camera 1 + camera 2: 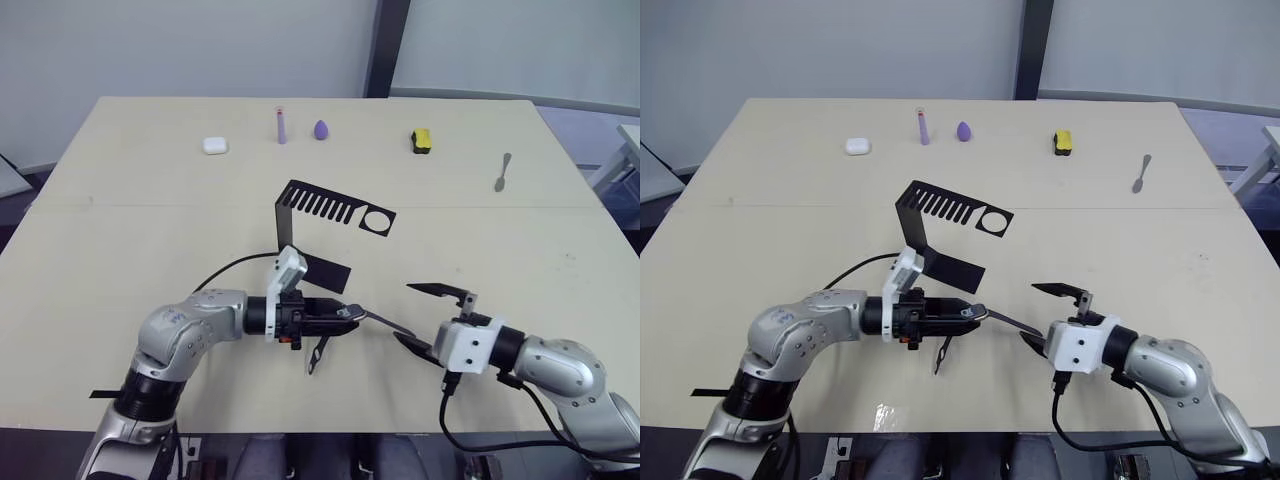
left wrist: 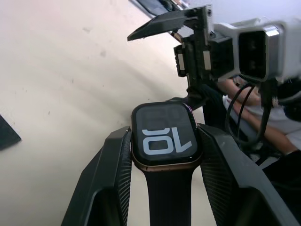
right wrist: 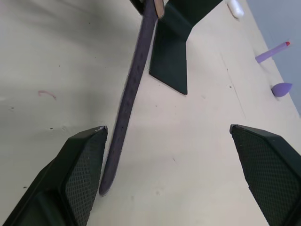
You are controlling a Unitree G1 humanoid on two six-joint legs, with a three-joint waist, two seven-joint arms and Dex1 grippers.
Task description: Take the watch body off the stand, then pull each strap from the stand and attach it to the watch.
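while the left gripper [image 2: 162, 155] pinches the watch body [image 2: 165, 136] steady, the right gripper [image 3: 169, 160] stands spread beside the strap [image 3: 129, 89], having let go of it.

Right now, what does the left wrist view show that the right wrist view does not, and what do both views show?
Left wrist view: the rounded-square watch body with black screen, white digits and pale gold rim, clamped between the left gripper jaws. Right wrist view: the long blackish-purple strap hanging toward the wide-open right gripper, the black sheet-metal stand. Both: the pale wooden table.
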